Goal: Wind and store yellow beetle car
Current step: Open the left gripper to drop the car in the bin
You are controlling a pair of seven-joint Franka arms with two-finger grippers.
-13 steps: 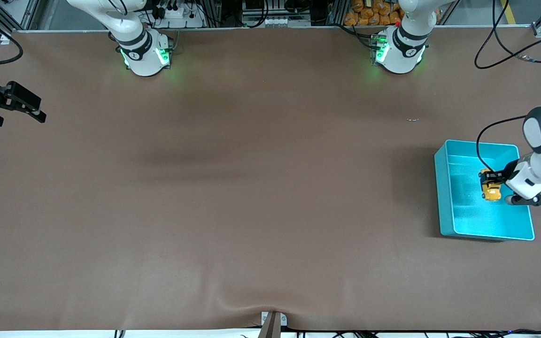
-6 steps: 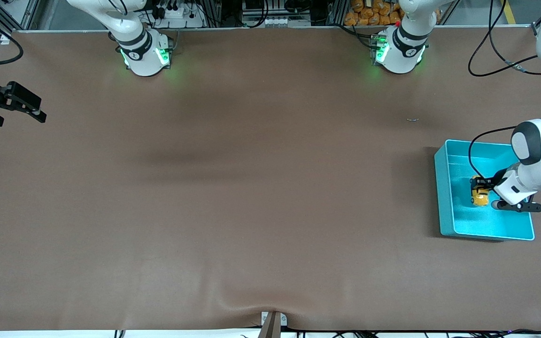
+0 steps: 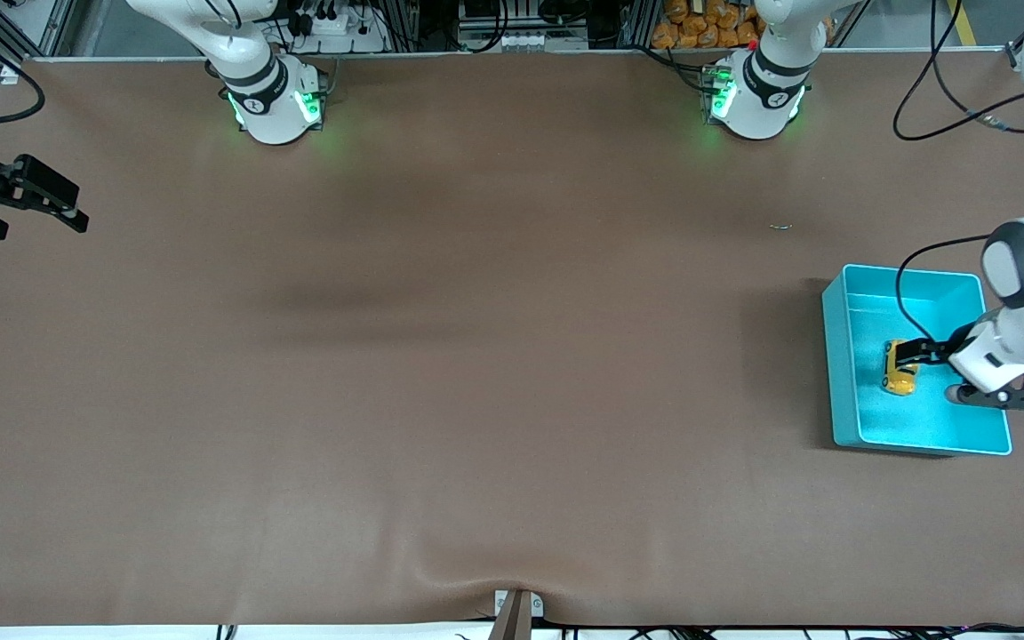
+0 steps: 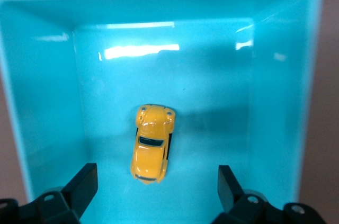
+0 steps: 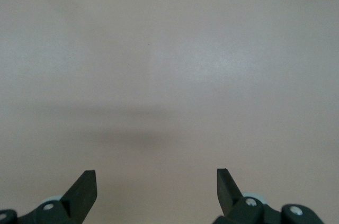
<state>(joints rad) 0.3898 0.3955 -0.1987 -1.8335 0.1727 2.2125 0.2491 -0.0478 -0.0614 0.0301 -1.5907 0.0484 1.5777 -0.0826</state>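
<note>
The yellow beetle car lies on its wheels on the floor of the teal bin, touched by nothing. My left gripper hangs open just above it, inside the bin's outline. In the left wrist view the car sits mid-floor of the bin, its end level with the spread tips of the left gripper, and well apart from them. My right gripper waits open over the table at the right arm's end, and the right wrist view shows the gripper with only bare mat below.
The bin stands at the left arm's end of the brown mat. A tiny dark scrap lies on the mat between the bin and the left arm's base. A clamp sits at the table's edge nearest the front camera.
My left gripper went from shut on the car to open. The car now rests on the bin floor, a little nearer the bin's middle-side wall. The right arm has not moved.
</note>
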